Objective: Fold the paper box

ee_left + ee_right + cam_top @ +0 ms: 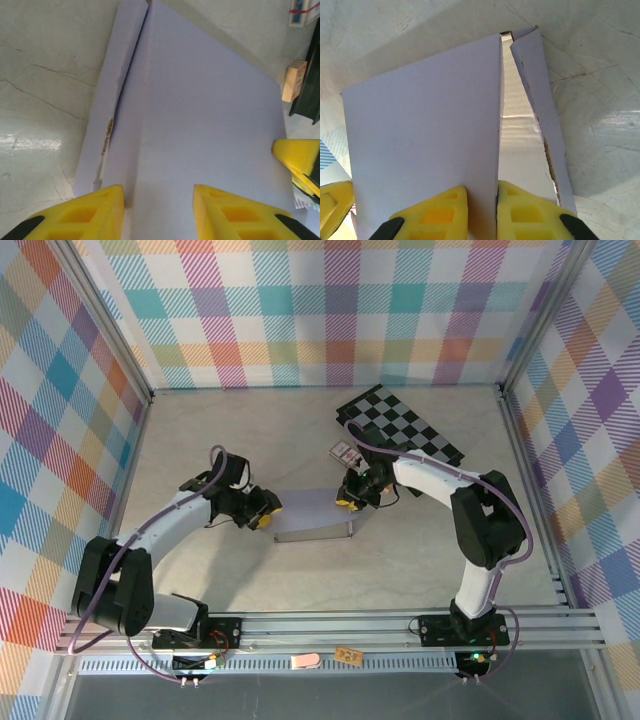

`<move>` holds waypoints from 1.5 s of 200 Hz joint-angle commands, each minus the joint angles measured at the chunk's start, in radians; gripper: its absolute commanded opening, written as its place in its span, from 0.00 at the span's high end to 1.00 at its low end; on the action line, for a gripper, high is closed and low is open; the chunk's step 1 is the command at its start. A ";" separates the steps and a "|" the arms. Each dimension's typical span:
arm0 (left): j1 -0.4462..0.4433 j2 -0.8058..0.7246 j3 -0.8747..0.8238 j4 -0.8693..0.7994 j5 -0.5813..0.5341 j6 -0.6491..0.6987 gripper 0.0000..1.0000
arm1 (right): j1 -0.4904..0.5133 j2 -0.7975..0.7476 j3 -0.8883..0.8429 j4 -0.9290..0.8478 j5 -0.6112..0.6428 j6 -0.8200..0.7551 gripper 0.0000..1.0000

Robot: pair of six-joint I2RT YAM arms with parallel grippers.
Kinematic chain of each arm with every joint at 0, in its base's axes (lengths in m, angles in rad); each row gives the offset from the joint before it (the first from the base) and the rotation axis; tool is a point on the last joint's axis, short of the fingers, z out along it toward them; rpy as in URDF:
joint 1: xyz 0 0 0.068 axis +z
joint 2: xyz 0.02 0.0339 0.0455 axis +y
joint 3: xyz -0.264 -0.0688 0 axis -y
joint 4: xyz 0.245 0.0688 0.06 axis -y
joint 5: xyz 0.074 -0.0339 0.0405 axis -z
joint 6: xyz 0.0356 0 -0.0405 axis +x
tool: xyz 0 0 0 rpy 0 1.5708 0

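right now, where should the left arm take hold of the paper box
Probably the narrow side flap of the paper box: thin and free-edged, it suits a pinch, unlike the broad flat panel. Bring the left end effector in from its own end, opposite the right end effector pinching a panel edge.

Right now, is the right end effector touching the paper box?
Touching. Right wrist view: the right end effector pinches a panel edge of the paper box, no gap visible.
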 commanded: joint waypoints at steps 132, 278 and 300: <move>-0.006 0.056 -0.068 0.076 0.035 0.035 0.91 | 0.009 0.060 0.010 -0.108 0.068 -0.047 0.85; -0.005 -0.005 0.008 -0.081 -0.063 0.108 0.55 | 0.010 0.043 0.068 -0.262 0.206 -0.168 0.66; -0.012 0.019 0.001 -0.043 -0.024 0.096 0.54 | 0.010 0.036 0.077 -0.268 0.205 -0.168 0.65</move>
